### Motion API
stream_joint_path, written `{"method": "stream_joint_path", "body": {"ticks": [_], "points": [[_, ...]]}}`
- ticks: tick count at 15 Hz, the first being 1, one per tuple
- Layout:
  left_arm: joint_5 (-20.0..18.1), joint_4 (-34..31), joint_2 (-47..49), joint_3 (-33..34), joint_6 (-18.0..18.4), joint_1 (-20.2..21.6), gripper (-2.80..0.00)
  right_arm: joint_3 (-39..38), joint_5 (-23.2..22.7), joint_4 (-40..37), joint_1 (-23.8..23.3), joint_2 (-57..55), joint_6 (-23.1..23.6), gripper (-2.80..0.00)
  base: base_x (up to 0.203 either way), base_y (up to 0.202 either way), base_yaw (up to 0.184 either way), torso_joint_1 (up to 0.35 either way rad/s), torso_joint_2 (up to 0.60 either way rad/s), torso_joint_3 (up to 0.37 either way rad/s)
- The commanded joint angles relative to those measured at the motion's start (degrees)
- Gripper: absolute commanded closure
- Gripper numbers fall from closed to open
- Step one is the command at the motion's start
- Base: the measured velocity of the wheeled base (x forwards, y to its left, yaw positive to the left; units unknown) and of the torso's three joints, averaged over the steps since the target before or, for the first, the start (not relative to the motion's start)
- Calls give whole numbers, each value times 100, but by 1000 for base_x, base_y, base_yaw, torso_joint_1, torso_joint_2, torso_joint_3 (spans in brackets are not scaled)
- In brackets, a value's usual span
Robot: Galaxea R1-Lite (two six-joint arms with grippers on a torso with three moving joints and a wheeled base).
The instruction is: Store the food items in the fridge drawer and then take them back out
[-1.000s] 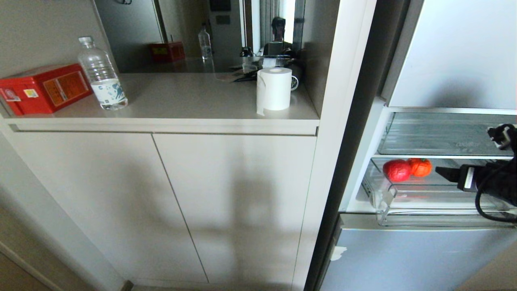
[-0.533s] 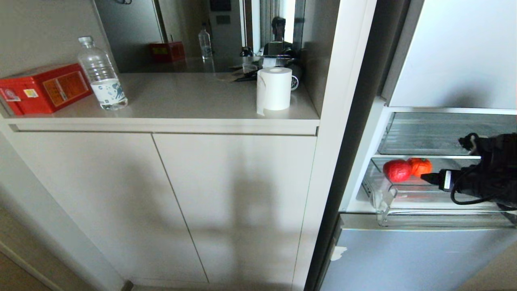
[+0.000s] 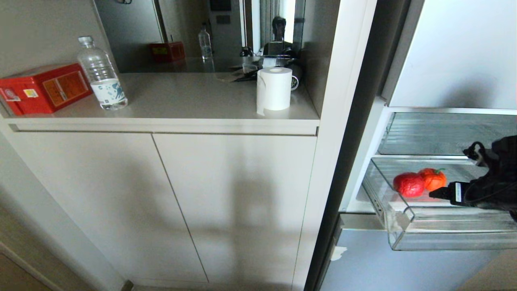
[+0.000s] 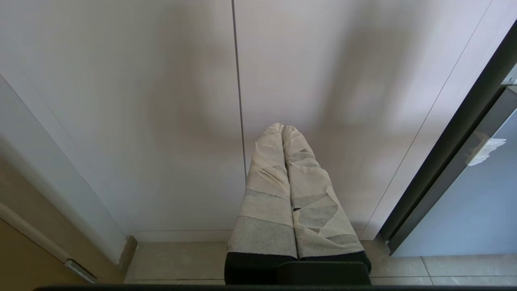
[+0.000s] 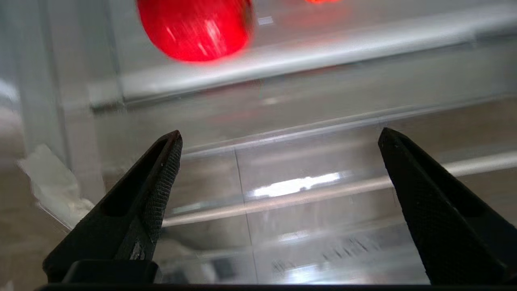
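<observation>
fridge drawer (image 3: pixel 444 232) has slid out since a second ago, red (image 3: pixel 408 184) and orange food items (image 3: pixel 434 179) near its left end; right gripper (image 5: pixel 278 137) wide, empty, ready for retrieval.

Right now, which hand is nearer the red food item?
Right. The right hand hangs open just before the red food item in the drawer; the left hand is down by the cabinet doors.
</observation>
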State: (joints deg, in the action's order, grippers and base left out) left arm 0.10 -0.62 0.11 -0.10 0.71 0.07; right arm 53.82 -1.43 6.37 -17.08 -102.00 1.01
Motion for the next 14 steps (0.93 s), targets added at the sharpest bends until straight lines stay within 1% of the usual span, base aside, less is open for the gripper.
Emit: {"method": "stream_joint_path", "body": {"ticks": [1, 3, 5, 8, 10, 14], "points": [[-1, 1, -2, 1, 0, 1, 0, 8, 2, -531, -172, 438, 68, -280, 0, 0, 0, 0, 0, 0], [-1, 1, -2, 1, 0, 1, 0, -2, -7, -887, -328, 611, 229, -280, 0, 0, 0, 0, 0, 0], [-1, 1, -2, 1, 0, 1, 0, 3, 2, -1093, -343, 689, 264, -280, 0, 0, 0, 0, 0, 0], [-1, 1, -2, 1, 0, 1, 0, -33, 24, -1577, -339, 952, 632, -280, 0, 0, 0, 0, 0, 0], [-1, 1, -2, 1, 0, 1, 0, 5, 28, -1747, -339, 963, 660, -280, 0, 0, 0, 0, 0, 0], [-1, 1, -2, 1, 0, 1, 0, 102, 3, -2501, -339, 960, 741, -280, 0, 0, 0, 0, 0, 0]]}}
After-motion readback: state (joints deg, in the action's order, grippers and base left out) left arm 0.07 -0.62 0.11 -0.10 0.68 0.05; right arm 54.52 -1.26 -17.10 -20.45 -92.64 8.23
